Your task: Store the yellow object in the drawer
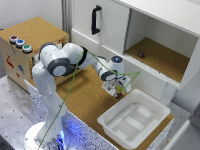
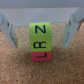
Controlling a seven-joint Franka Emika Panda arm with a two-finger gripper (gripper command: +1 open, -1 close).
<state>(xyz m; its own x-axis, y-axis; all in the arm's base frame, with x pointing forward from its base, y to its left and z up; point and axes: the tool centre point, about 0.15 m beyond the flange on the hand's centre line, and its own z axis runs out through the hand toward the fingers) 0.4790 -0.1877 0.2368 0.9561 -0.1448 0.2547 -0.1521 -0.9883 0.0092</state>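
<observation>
Fingers (image 2: 10, 31) spread wide, straddling the yellow object (image 2: 41, 34) without touching it, block standing on a red block beside the white tub (image 1: 135, 117). Wrist pointing straight down, forearm stretched out from bent elbow (image 1: 57, 65). Drawer (image 1: 22, 62) well apart, shut.

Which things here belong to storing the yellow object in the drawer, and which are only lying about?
For the job: small yellow block with black letters; cork-brown wooden box with the drawer; open gripper astride the block.
Lying about: white plastic tub; small dark item on the cork shelf; white cabinet door with black handle.
</observation>
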